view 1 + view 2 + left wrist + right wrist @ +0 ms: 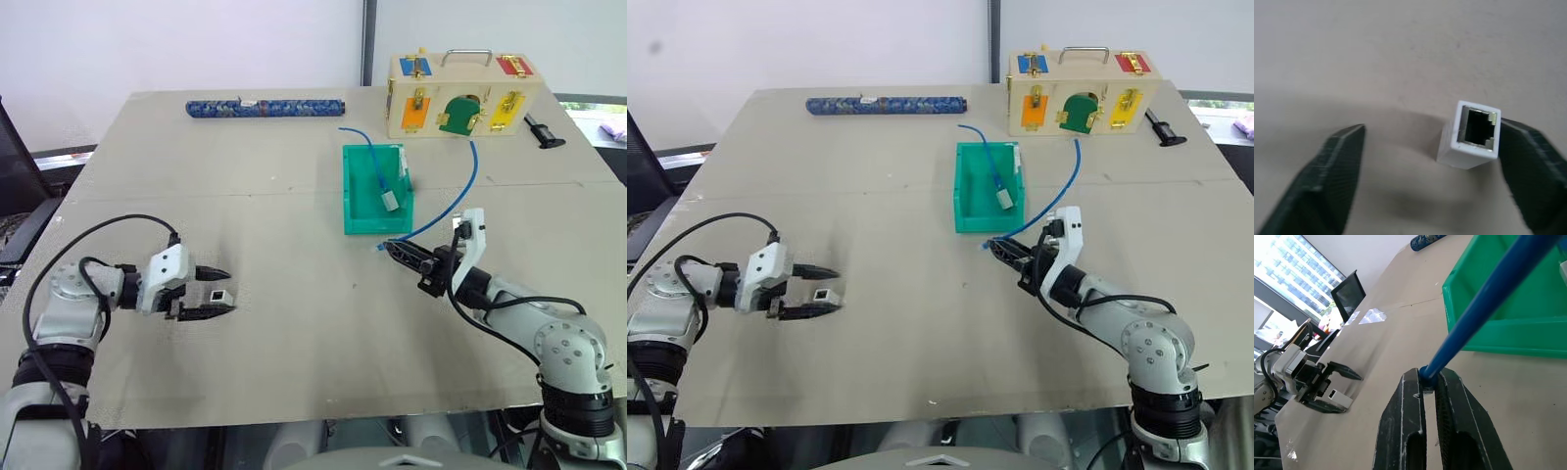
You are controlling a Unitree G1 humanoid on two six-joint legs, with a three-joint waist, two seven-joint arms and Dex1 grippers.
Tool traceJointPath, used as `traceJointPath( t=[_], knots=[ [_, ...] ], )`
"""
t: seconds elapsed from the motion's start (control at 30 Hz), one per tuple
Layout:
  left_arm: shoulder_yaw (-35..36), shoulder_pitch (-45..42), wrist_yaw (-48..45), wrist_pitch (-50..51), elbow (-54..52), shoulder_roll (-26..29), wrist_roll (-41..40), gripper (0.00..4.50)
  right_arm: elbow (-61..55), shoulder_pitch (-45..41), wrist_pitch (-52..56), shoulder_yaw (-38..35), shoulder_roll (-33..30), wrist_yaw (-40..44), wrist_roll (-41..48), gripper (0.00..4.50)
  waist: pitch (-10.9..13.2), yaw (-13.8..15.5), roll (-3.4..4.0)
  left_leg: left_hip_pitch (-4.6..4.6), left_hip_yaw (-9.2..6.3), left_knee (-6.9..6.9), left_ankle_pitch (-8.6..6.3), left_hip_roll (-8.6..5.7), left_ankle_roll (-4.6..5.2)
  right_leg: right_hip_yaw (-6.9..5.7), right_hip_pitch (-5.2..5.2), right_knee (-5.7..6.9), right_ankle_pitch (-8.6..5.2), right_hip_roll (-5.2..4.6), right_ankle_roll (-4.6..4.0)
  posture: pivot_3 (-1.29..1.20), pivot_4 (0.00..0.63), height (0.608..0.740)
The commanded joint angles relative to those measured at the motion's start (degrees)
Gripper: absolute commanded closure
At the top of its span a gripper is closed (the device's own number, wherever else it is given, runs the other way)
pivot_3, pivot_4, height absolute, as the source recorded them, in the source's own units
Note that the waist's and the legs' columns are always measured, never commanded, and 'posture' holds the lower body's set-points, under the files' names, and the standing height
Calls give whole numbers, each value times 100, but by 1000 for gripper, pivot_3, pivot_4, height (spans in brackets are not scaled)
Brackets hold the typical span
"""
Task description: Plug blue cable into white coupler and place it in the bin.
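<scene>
The white coupler [218,294] lies on the table at the left, dark socket facing outward. My left gripper [228,291] stands open around it; in the left wrist view one finger [1533,171] touches the white coupler [1474,134] and the other finger stands well apart. At the centre right my right gripper [389,247] is shut on the blue cable [453,208] near its tip, just in front of the bin [358,220]. The cable arcs back toward the wooden box. In the right wrist view the blue cable [1484,298] rises from between the shut fingers; its plug is hidden.
Another blue cable with a greyish block [391,201] lies in the bin. A wooden box with coloured latches [460,95] stands at the back right, with a black tool [542,132] beside it. A dark blue patterned roll [265,107] lies along the far edge.
</scene>
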Motion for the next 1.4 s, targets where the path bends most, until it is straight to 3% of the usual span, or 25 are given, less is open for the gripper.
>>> traceJointPath(
  t=[0.03,0.1,0.17,0.33,0.47,0.73,1.0,1.4],
  knots=[
    [-56,-4,-140,-289,126,28,88,2647,-252,13,-83,-101,-73,-10,120,4500,0,-1,0,0,0,0,0,0,0,0,0,0,0,0,0,0,150,740],
    [-82,58,-184,-393,157,44,98,3665,-251,11,-88,-94,-117,-7,122,4500,0,-3,0,0,1,0,0,0,0,1,0,0,0,0,0,0,150,740],
    [-74,86,-200,-399,121,37,69,4114,-250,3,-92,-80,-147,1,115,4500,0,-3,0,1,1,0,0,0,0,1,0,0,0,0,0,0,150,740],
    [-65,121,21,326,-744,-132,-224,4097,-294,-55,-246,29,-297,162,-162,4500,1,-1,1,0,1,0,0,0,0,1,0,0,0,-1,0,0,150,740],
    [-218,254,566,1454,-2326,-458,-495,4097,-472,-140,-683,430,-763,721,-993,4500,1,26,0,-9,-1,13,0,-3,1,-3,1,0,0,-2,2,0,150,740],
    [-1364,-363,1736,3284,-3866,-1176,88,4097,-543,-439,-1161,1001,-1655,1858,-1979,4500,1,1,-3,-5,1,22,0,-1,0,-2,5,7,0,7,3,0,150,740],
    [-2474,-1625,1952,3405,-2876,-2093,835,4097,-237,-1223,-1446,1607,-2313,3034,-2760,4500,2,14,-8,-6,0,37,1,-6,0,-7,15,6,0,7,3,0,150,740],
    [-3047,-2253,1712,2418,-1652,-2516,1513,4097,1202,-2203,-2144,2697,-2043,4075,-4124,4500,1,63,-10,-7,-1,40,4,-11,-6,-8,15,4,0,-1,3,0,150,740]
  ],
)
